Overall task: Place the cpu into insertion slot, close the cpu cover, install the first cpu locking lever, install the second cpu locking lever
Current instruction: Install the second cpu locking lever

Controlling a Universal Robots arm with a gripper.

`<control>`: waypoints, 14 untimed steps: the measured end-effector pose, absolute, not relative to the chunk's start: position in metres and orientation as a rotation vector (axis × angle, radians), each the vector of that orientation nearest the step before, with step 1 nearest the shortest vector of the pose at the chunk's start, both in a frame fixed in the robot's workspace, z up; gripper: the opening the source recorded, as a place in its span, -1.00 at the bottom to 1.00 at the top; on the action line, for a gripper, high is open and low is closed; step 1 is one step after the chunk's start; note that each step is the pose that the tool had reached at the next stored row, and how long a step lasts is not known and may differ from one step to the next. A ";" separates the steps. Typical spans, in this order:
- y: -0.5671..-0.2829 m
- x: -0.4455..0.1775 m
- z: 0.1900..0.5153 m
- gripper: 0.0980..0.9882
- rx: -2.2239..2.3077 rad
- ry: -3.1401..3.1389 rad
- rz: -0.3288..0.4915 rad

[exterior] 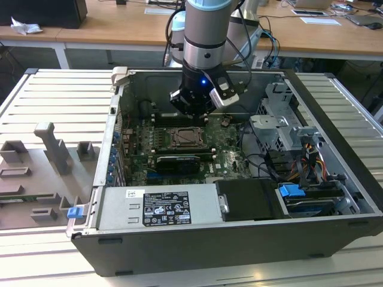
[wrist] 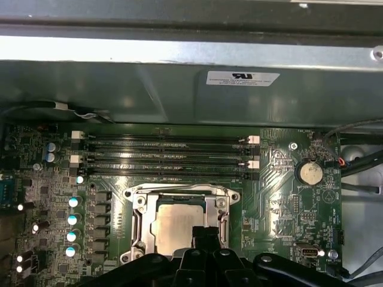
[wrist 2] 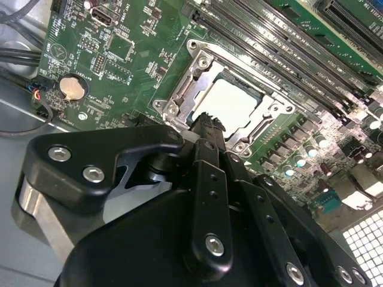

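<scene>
Even overhead room light, glare on the cpu (wrist 2: 229, 103), dim case interior, mild softness throughout.

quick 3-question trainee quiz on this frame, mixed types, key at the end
1. True or false: the cpu already sits in the insertion slot with the cpu cover down around it.
2. Multiple choice: in the second wrist view, the end effector has its tip A) over the coin battery, B) at the edge of the cpu cover, C) on the memory slots.
3. Short answer: in the first wrist view, what lies between the socket and the case wall?

Key: 1 true. 2 B. 3 the long black memory slots.
</scene>
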State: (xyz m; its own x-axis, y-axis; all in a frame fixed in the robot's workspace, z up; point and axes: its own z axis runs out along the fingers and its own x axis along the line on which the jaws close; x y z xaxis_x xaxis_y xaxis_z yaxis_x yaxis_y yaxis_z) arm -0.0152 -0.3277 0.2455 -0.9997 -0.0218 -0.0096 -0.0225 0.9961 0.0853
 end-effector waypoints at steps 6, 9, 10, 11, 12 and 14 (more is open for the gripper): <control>-0.333 -0.015 0.246 -0.98 -0.035 3.130 0.134; -0.335 -0.015 0.246 -0.98 -0.035 3.130 0.134; -0.336 -0.015 0.246 -0.98 -0.035 3.130 0.134; -0.336 -0.015 0.246 -0.98 -0.035 3.130 0.134; -0.337 -0.015 0.246 -0.98 -0.035 3.130 0.134; -0.338 -0.015 0.246 -0.98 -0.035 3.130 0.134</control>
State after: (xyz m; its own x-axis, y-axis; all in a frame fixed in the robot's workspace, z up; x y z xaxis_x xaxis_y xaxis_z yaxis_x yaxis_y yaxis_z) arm -0.0152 -0.3380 0.2456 -0.9997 -0.0217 -0.0096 -0.0225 0.9961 0.0852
